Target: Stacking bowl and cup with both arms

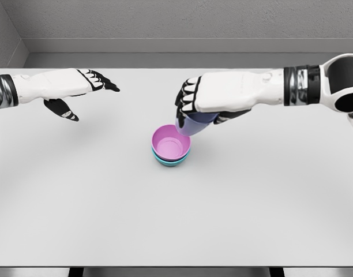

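A pink bowl (171, 142) sits nested in a teal bowl (169, 161) at the middle of the white table (78, 202). Just above the pink bowl's right rim hangs a blue-purple cup (192, 123), tilted, with my right hand (195, 104) shut on its upper part. The cup's top is hidden by the fingers. My left hand (87, 92) hovers over the table's far left, fingers spread and holding nothing, well away from the bowls.
The table's far edge meets a grey wall ledge (165, 46) behind. The table's front edge (176, 266) runs along the bottom of the view.
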Available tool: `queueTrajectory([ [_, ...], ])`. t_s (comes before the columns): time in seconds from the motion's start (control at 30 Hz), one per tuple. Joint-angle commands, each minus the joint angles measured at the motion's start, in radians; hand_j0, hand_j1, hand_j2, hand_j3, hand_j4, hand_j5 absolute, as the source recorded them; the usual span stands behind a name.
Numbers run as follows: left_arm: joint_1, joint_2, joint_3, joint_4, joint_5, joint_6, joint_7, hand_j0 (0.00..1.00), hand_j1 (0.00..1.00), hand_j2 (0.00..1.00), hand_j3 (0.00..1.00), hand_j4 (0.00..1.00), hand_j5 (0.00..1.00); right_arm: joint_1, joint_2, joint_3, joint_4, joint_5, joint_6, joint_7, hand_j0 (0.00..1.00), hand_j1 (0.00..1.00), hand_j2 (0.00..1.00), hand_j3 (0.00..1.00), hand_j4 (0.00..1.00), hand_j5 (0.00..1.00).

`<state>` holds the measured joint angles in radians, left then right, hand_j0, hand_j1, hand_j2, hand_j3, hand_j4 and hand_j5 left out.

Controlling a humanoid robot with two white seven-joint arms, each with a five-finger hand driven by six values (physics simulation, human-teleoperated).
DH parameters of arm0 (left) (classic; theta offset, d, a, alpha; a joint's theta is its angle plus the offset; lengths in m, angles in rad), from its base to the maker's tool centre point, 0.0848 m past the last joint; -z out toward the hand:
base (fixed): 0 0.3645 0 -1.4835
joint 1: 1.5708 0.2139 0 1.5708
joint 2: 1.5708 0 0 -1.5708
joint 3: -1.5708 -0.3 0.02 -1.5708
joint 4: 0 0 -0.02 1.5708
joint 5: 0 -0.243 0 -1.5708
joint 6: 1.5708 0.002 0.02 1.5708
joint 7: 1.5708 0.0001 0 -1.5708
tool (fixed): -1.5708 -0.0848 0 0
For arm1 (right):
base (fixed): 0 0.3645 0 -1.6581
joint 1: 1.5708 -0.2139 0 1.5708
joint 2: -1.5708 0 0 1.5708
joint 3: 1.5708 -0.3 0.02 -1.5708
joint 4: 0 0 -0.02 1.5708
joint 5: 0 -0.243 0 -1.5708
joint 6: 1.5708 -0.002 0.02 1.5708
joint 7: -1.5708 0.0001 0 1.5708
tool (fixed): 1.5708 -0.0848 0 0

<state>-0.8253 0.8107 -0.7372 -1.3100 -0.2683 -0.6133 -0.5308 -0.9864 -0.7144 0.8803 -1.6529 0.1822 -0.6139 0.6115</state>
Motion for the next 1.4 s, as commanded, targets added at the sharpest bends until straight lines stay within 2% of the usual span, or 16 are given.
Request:
queueTrajectory([
  [0.0, 0.000, 0.001, 0.001, 0.000, 0.006, 0.002, 0.000, 1.00, 1.00, 1.00, 1.00, 1.00, 1.00, 0.002, 0.018, 0.020, -0.004, -0.004, 0.003, -0.001, 0.60, 0.60, 0.60, 0.60, 0.60, 0.60],
  [0.7, -0.002, 0.001, 0.002, 0.001, 0.006, 0.002, 0.000, 1.00, 1.00, 1.00, 1.00, 1.00, 1.00, -0.002, 0.044, 0.059, -0.005, 0.000, 0.003, -0.001, 0.61, 0.61, 0.61, 0.61, 0.61, 0.61],
  [0.77, -0.008, 0.002, 0.004, 0.021, 0.006, 0.002, 0.000, 1.00, 1.00, 1.00, 1.00, 1.00, 1.00, -0.002, 0.050, 0.060, -0.005, 0.000, 0.003, -0.001, 0.61, 0.61, 0.61, 0.61, 0.61, 0.61],
  [0.8, 0.000, 0.002, 0.033, 0.040, 0.006, 0.002, 0.002, 1.00, 1.00, 1.00, 1.00, 1.00, 1.00, -0.002, 0.050, 0.060, -0.002, 0.000, 0.003, -0.001, 0.61, 0.61, 0.61, 0.61, 0.61, 0.61],
  [0.87, 0.002, 0.002, 0.042, 0.060, 0.006, 0.002, 0.000, 1.00, 1.00, 1.00, 1.00, 1.00, 1.00, -0.002, 0.052, 0.060, -0.001, 0.000, 0.003, -0.001, 0.61, 0.61, 0.61, 0.61, 0.61, 0.61],
  [1.07, 0.003, 0.001, 0.042, 0.061, 0.006, 0.002, -0.002, 1.00, 1.00, 1.00, 1.00, 1.00, 1.00, -0.017, 0.052, 0.059, 0.018, 0.000, 0.003, -0.001, 0.61, 0.61, 0.61, 0.61, 0.61, 0.61],
  [1.37, 0.009, 0.004, 0.042, 0.061, 0.006, 0.002, -0.002, 1.00, 1.00, 1.00, 1.00, 1.00, 1.00, -0.015, 0.093, 0.069, 0.024, 0.005, 0.003, -0.001, 0.61, 0.61, 0.61, 0.61, 0.61, 0.61],
])
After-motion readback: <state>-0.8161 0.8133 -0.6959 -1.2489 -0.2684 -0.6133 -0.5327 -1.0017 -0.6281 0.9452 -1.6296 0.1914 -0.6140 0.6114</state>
